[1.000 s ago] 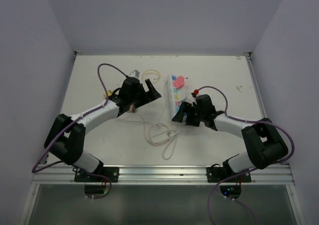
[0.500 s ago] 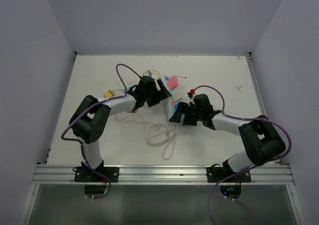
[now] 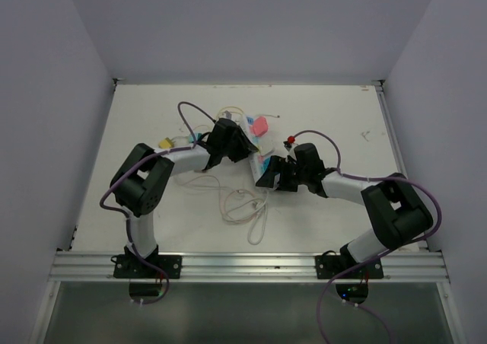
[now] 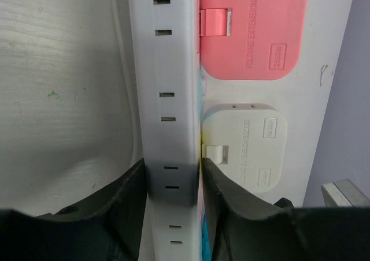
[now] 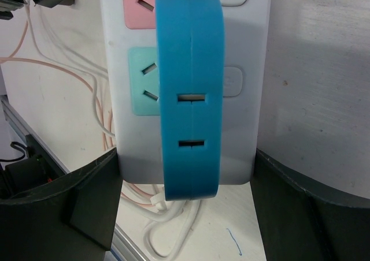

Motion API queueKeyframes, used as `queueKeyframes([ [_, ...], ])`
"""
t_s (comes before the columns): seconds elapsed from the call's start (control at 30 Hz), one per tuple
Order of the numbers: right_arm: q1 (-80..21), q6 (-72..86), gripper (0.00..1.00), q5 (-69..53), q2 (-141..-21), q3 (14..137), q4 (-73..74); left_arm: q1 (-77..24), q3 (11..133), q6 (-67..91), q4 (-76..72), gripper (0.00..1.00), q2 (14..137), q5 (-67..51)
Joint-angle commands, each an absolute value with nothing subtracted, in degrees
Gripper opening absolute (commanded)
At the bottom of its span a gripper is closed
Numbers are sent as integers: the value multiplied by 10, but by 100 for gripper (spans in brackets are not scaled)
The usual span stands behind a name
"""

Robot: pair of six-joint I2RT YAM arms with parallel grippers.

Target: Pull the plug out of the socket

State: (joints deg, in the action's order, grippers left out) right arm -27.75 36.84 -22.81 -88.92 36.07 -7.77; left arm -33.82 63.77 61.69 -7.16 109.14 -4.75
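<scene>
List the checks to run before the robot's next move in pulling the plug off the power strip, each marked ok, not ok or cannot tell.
1. Right hand braces the power strip: ok, its fingers sit against both sides near the end.
2. Blue plug stands upright on the strip: ok.
3. Left hand grips a plug: cannot tell; its fingers clamp a white slotted bar.
4. Pink folding socket and cream folding socket lie outside the left fingers: ok.
5. Loose cord lies slack on the table: ok.
</scene>
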Motion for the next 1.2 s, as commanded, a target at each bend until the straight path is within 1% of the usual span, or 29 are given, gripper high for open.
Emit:
queueKeyframes([
  [0.0,-287,349,0,-204,-935,323,41,-341,627,625,-110,42,1087,-56],
  [0.03,-287,348,0,-203,-935,323,41,-342,625,625,-110,40,1086,-56],
  [0.13,-287,349,0,-202,-934,323,41,-341,619,624,-110,27,1081,-55],
  [0.17,-287,349,0,-202,-934,323,41,-342,618,624,-108,19,1078,-54],
  [0.2,-288,350,0,-202,-934,323,42,-342,614,621,-106,15,1077,-53],
  [0.23,-287,349,1,-202,-931,323,44,-342,613,621,-105,11,1077,-50],
  [0.3,-287,346,5,-202,-926,323,44,-341,615,615,-95,0,1074,-47],
  [0.33,-288,345,15,-206,-924,323,43,-342,616,613,-91,0,1073,-43],
  [0.4,-287,342,31,-207,-909,320,44,-341,616,605,-81,0,1067,-40],
  [0.43,-287,341,46,-205,-900,320,47,-341,615,601,-77,0,1065,-34],
  [0.5,-287,338,61,-200,-874,319,57,-341,615,591,-63,0,1055,-26],
  [0.53,-287,337,74,-194,-864,320,65,-341,615,586,-58,0,1051,-17],
  [0.63,-287,337,89,-172,-825,323,90,-340,617,570,-43,0,1040,-5],
  [0.7,-287,337,93,-162,-797,327,106,-340,620,560,-29,0,1035,-3],
  [0.73,-287,336,97,-159,-788,329,111,-340,621,556,-25,0,1034,-2],
  [0.8,-287,336,99,-156,-778,336,119,-340,625,551,-12,0,1032,-3],
  [1.0,-287,342,99,-159,-759,343,120,-340,621,542,-4,0,1015,-3],
  [1.17,-287,331,99,-163,-721,366,134,-340,624,525,30,0,1000,27],
])
